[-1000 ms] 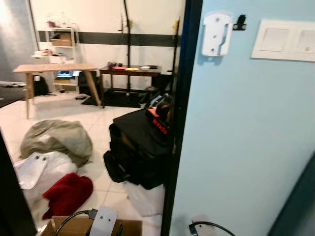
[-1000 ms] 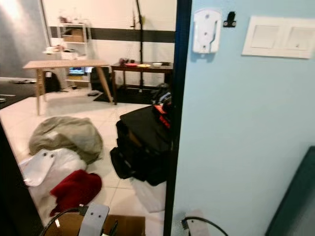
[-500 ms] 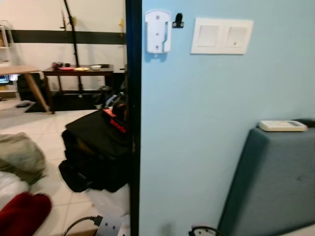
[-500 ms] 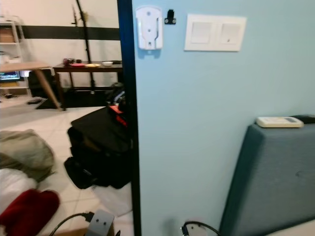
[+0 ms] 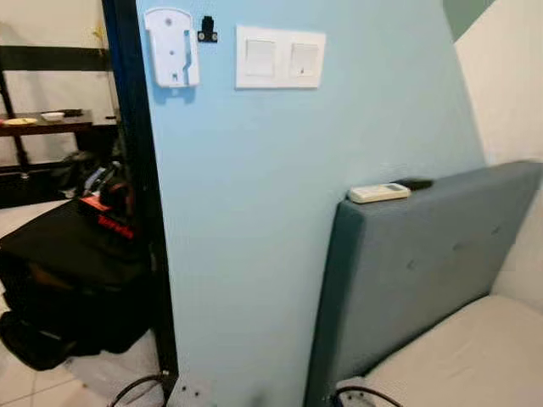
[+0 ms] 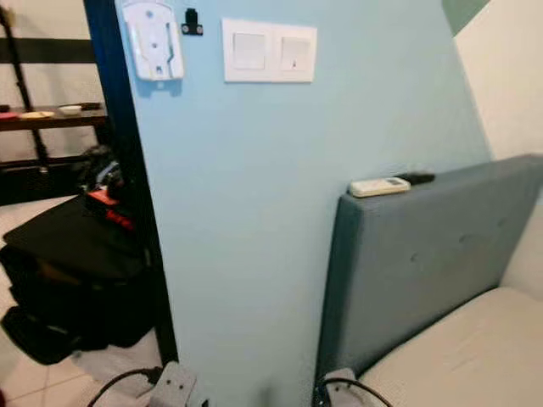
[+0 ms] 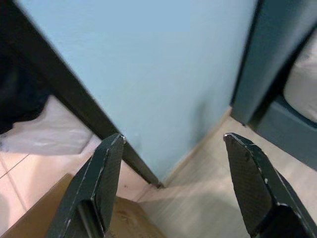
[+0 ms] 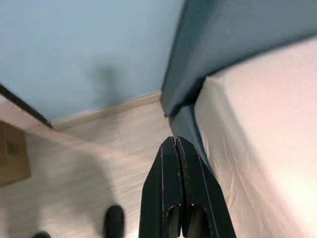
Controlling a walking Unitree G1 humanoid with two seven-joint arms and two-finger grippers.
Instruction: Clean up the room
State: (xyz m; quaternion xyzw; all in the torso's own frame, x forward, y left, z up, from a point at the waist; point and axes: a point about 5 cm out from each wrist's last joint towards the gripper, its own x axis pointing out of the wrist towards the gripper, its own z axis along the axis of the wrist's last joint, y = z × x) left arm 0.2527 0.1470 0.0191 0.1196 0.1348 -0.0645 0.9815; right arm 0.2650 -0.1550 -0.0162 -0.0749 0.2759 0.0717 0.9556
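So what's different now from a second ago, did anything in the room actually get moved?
Nothing in the room moved; the robot's head camera swung to its right. The beanbag, red cloth and wooden table slid out of sight, and the grey padded headboard with a white remote control on top came into view. The black bag by the light blue wall sits as before. The left gripper is open, the right gripper shut, both empty.

Left hand (image 7: 173, 183) hanging low with fingers spread wide, right hand (image 8: 179, 188) low, fingers pressed together
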